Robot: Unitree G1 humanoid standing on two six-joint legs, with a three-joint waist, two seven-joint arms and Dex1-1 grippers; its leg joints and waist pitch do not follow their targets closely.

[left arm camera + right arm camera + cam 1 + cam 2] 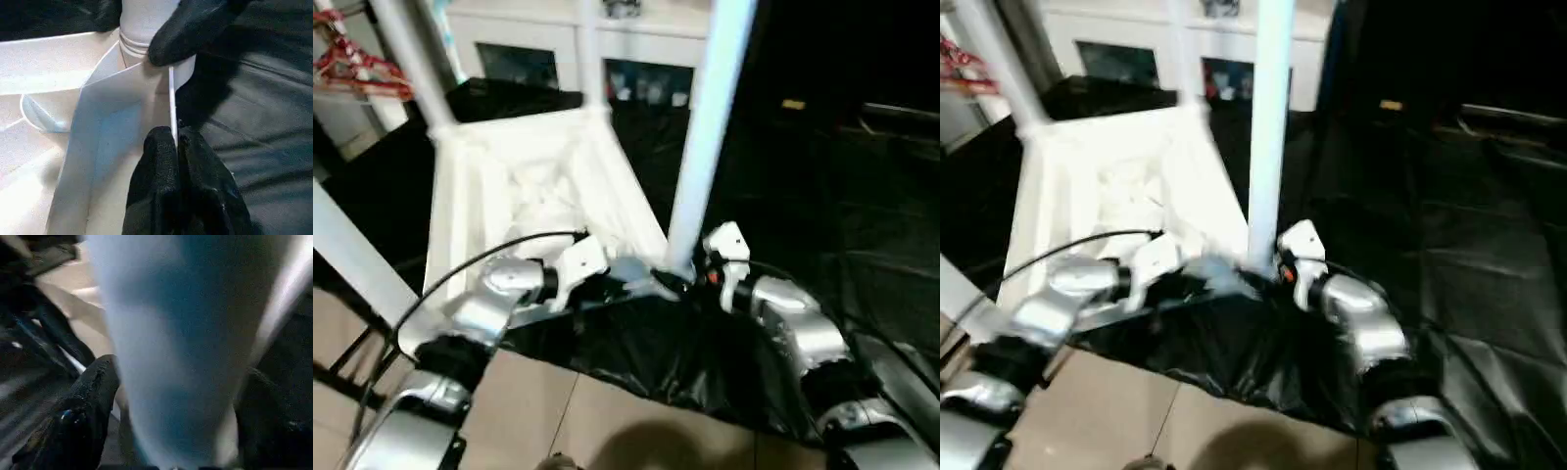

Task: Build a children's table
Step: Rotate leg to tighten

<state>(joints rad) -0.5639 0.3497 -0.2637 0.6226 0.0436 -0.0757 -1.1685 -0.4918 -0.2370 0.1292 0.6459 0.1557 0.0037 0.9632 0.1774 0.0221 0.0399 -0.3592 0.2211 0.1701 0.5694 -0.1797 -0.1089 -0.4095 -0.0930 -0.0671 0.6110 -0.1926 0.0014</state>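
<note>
With your right gripper (168,431) clamped low on the smooth, light, stiff leg (710,127) and your left gripper (177,161) pinching the upturned top (519,186)'s thin rim beside it, hold low near the socket.

You've got black plastic sheeting (822,206) spread over the table, wrinkled and glossy, w/ its near edge crumpled above bare beige floor tiles (607,411). At the far side stands a white cabinet (636,49) w/ dark glass doors; small items behind the glass are too blurred to tell. Far-left corner: red clothes hangers. On the sheeting toward the far right there's a small yellowish object (792,104).
</note>
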